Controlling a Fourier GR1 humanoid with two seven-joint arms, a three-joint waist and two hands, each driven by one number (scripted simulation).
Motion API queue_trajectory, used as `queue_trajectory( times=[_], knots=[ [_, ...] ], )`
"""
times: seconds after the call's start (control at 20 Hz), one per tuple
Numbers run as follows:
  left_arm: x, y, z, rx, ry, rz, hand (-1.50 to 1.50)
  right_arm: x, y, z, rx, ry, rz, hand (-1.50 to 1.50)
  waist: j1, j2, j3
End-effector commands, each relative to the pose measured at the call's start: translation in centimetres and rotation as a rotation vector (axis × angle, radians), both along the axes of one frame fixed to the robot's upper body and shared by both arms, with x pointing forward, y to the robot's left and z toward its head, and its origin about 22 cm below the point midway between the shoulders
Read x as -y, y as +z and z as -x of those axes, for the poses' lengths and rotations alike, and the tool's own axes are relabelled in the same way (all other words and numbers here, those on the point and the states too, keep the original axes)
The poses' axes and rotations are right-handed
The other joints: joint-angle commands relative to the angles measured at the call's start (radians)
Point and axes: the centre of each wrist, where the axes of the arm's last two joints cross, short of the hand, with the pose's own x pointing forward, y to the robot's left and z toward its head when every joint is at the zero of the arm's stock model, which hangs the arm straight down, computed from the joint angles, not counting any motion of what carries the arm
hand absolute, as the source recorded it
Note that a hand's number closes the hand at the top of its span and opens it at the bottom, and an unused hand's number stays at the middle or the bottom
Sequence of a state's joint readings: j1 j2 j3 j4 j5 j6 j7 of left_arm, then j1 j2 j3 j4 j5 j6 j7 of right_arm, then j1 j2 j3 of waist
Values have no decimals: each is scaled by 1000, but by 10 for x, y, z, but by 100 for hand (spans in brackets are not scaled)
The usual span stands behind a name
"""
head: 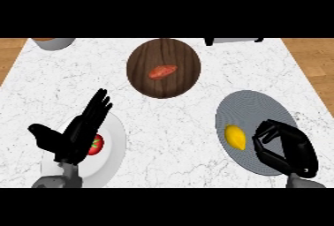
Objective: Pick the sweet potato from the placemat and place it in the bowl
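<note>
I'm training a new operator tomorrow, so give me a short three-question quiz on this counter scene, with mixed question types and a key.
1. True or false: the sweet potato lies on the grey placemat.
2. Fill in: the open left hand shows in front of a white ____ that holds a tomato.
3. Which item lies on the placemat? A) tomato B) lemon C) sweet potato

Key
1. False: it lies in the brown bowl.
2. plate
3. B
</note>
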State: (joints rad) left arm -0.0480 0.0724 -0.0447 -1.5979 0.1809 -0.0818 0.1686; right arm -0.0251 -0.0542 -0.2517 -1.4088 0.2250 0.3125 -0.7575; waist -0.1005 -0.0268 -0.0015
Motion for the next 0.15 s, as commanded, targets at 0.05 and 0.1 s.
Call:
queue_trajectory(
  times=[0.05,0.1],
  knots=[
    [-2,3,2,7,4,-1,0,31,-29,124,-111,60,33,150,5,8,0],
    [4,2,7,9,2,0,0,30,-29,142,-142,96,45,150,11,7,0]
  ],
)
